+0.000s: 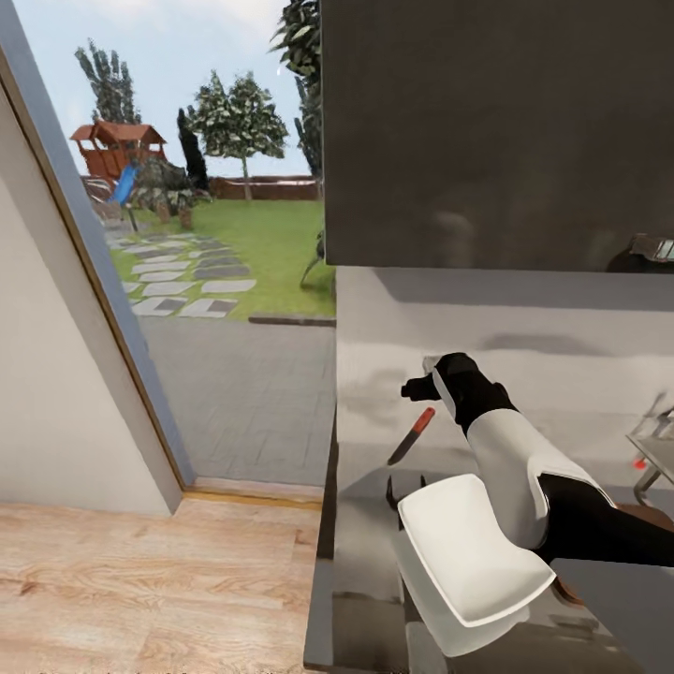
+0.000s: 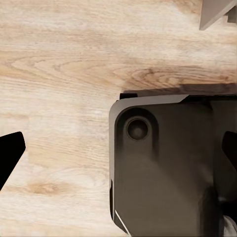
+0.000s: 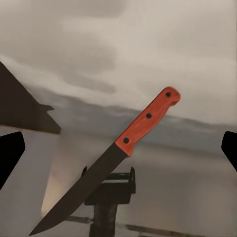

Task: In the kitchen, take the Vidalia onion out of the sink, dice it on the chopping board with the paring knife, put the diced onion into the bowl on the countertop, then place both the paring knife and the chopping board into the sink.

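Oddly, the countertop (image 1: 374, 524) filled the lower middle of the head view, its grey metal running up to a pale wall under a dark cabinet, with a garden doorway at the left. A corner of the sink (image 1: 655, 449) showed at the right edge, a tiny red knob beside it. The bowl (image 1: 473, 557) sat white and tilted low in the frame, seemingly at the countertop's near end, partly under the right arm.

The knife (image 1: 412, 436) lay just ahead of the right gripper (image 1: 419, 386), slanted, its orange handle toward the claw and its dark blade pointing down toward the bowl. In the right wrist view the knife (image 3: 111, 163) hung diagonally between the two black fingertips (image 3: 10, 155), which stood wide apart at the frame's edges and touched nothing; it looked unsupported, as if just let go or not yet caught. The right arm was plainly the nearer one.

The left gripper (image 2: 118, 153) was spread open too, empty, pointing down at wooden floor beside a dark part of the robot.
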